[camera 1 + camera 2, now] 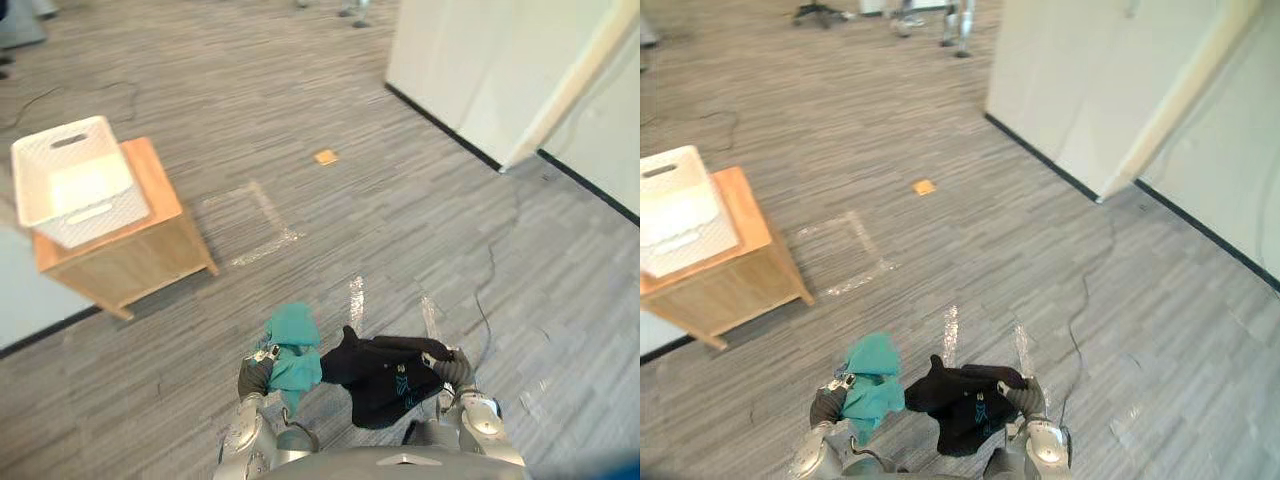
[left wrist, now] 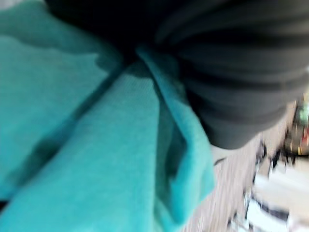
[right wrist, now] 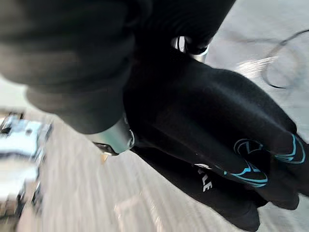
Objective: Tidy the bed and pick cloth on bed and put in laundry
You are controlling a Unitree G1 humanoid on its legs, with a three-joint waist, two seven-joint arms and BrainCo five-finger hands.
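Teal cloth hangs bunched at left hand; black garment w/ teal print drapes from right hand. Both are over the floor, well apart from white laundry basket on the wooden desk. Each hand is buried in fabric, closed on it. Both prob. light, limp, non-fragile. Black one looks bigger w/ dangling tails, so best held at bunched middle; may slip.

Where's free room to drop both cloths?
The white basket on the wooden table looks empty; only a narrow tabletop strip borders it. Bare floor lies ahead. Crowded: teal cloth at the left hand, black cloth at the right hand.
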